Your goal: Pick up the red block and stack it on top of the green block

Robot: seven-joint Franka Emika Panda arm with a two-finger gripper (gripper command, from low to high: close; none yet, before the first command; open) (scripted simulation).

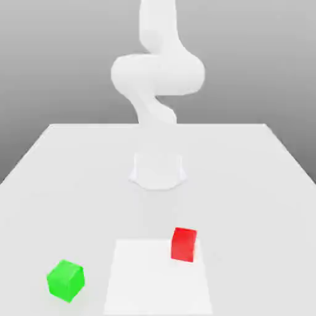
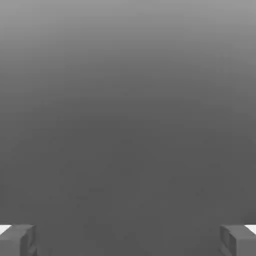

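The red block [image 1: 184, 244] rests on the table near the front, right of centre, on the far right corner of a brighter white square patch [image 1: 157, 281]. The green block [image 1: 65, 280] sits on the table toward the exterior view's left, nearer the front edge and well apart from the red one. In the hand view my gripper [image 2: 128, 241] is open, its two grey fingertips [image 2: 18, 241] spread wide with nothing between them and a plain grey backdrop beyond.
The white arm [image 1: 157, 74] rises from its base [image 1: 158, 170] at the middle of the table [image 1: 253, 185], curls and leaves the exterior view at the top. The tabletop stretches wide around both blocks.
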